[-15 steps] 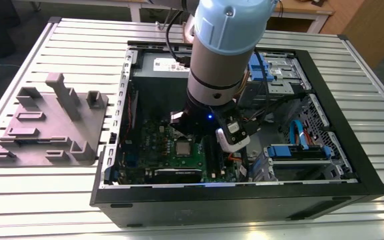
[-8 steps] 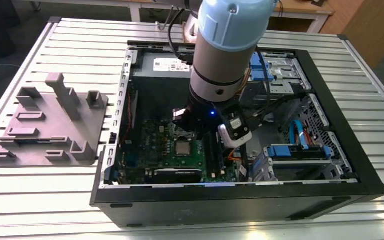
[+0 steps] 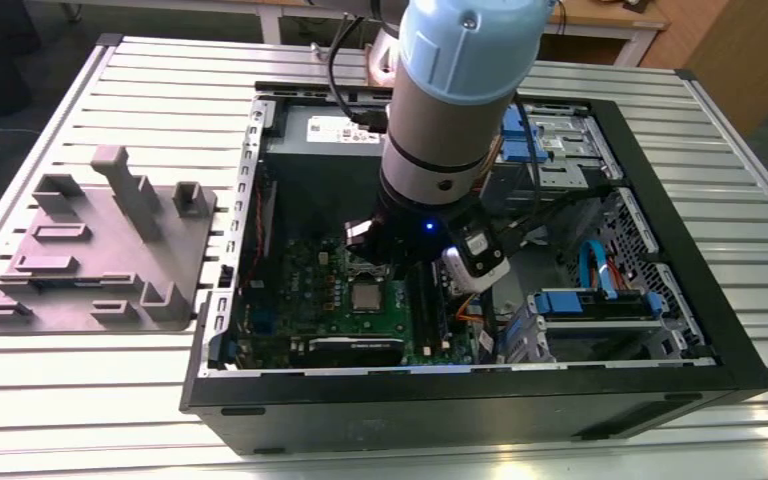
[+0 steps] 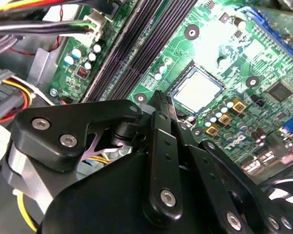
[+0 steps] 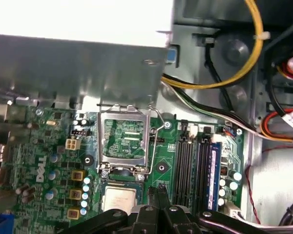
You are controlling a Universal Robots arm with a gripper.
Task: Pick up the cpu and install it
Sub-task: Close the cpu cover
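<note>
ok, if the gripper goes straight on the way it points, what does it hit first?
Probably the motherboard between the cpu and the memory slots: in the first wrist view the gripper sits off the cpu's edge. Depth is unclear; the socket frame could come first.

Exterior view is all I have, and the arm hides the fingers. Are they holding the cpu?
Observer: No. In the second wrist view the fingers are closed together with nothing between them.
Operator: So where is the cpu?
Observer: The cpu lies flat in its socket, off to one side of the fingertips.
Operator: Is the socket clamped shut over it?
Observer: No. In the first wrist view the metal hold-down frame is flipped open and lies beside the cpu, not over it.
</note>
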